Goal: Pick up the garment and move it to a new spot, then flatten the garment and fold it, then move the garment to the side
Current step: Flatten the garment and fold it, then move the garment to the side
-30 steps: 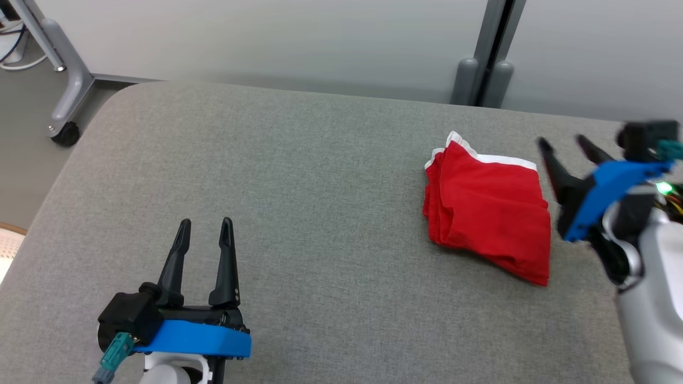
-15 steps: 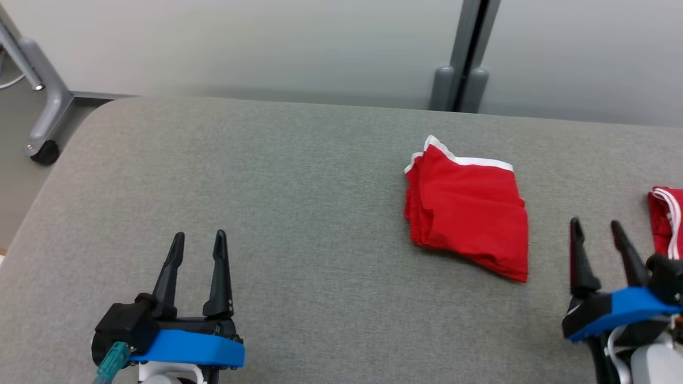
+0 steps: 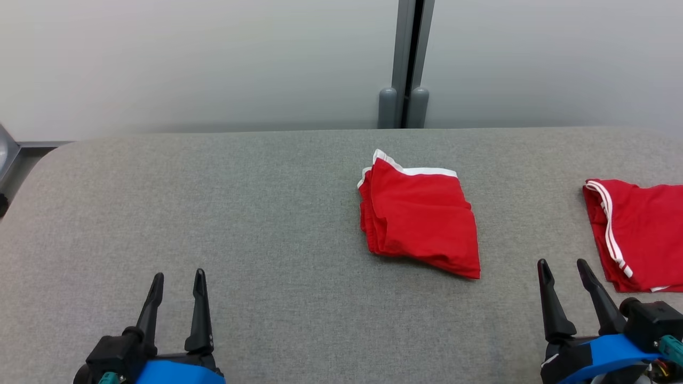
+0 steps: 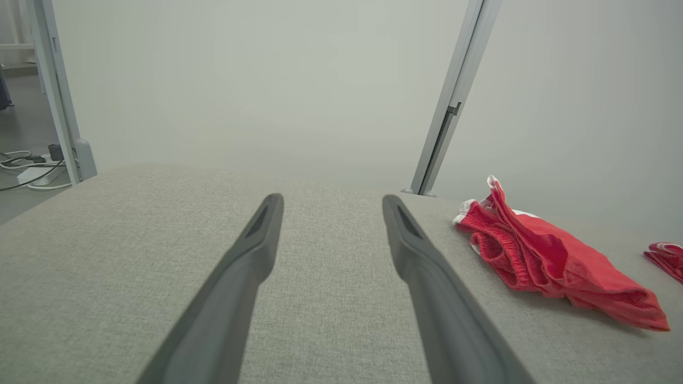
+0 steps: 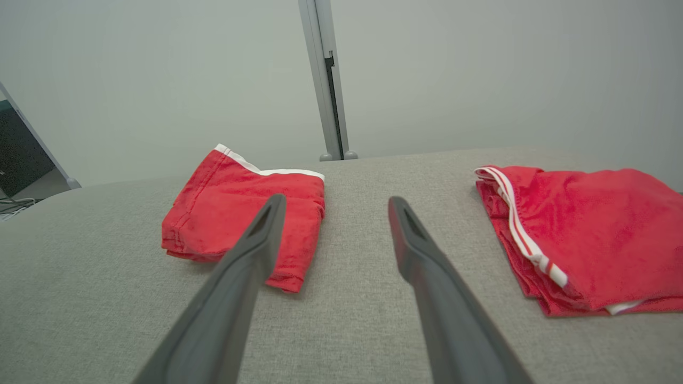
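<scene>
Our left claw (image 3: 178,273) hovers at the near-left of the grey tabletop (image 3: 267,213), jaws spread wide and holding nothing. Our right claw (image 3: 562,262) hovers at the near-right, equally wide and empty. Further back between them, closer to the right claw, lies the garment (image 3: 421,218) - red with a white waistband, folded into a loose stack of layers. A striped garment (image 3: 640,234), also red and folded, lies just beyond the right claw and runs off the right edge of the head view.

We see 3 risks from here:

1. With 2 red pieces so near each other, we could reach for the wrong one, since the right claw sits between them.
2. The garment's layers look slack along its left edge. A pinch on only the top layer would likely peel the fold open as we lift.
3. If we slide the stack sideways instead of lifting it, the textured cloth surface may drag the bottom layer - or push the stack into the striped garment.
</scene>
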### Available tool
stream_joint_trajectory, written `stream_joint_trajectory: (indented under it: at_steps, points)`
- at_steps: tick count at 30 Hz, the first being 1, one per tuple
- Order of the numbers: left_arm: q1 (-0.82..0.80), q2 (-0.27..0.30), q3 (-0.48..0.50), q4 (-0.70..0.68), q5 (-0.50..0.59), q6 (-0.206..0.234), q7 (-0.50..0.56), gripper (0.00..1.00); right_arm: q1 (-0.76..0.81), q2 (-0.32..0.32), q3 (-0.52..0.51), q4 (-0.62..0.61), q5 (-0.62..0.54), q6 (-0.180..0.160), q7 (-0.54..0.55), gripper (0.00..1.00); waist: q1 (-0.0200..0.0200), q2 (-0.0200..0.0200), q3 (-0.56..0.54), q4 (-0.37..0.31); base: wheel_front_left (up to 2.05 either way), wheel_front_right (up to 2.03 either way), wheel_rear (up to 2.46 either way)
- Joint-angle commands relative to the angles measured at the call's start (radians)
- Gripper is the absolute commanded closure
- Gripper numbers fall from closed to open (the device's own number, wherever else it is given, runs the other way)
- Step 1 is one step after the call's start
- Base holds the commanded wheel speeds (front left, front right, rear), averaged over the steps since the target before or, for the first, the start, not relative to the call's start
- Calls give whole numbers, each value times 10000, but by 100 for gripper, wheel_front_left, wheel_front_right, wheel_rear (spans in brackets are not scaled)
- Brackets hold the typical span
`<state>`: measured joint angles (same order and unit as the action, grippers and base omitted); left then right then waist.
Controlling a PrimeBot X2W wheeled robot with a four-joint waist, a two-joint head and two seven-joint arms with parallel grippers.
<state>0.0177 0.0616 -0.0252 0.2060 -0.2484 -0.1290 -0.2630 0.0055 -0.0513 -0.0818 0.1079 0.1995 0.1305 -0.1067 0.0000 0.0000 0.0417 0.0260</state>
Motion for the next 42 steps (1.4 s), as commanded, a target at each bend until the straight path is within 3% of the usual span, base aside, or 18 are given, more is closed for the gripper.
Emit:
stream_joint_trajectory:
  at_steps: [1, 32, 36, 42]
  points:
    - [152, 63, -29, 98, 40, -13, -22, 0, 176, 8, 4, -38, -1, 5, 35, 0, 0, 0, -116, -93, 0, 0, 0]
    - [522, 108, 132, 522, 317, 15, -22, 0, 390, 9, 240, 265, 441, 5, 308, 0, 0, 0, -595, -302, 0, 0, 0]
    - [423, 91, 106, 444, 315, 12, -22, 0, -146, 6, 460, 415, 443, 5, 843, 0, 0, 0, -462, -294, 0, 0, 0]
    - [-61, 72, -40, 243, 393, 6, -22, 0, -2331, -1, 435, 932, 306, 5, 3140, 0, 0, 0, 209, -155, 0, 0, 0]
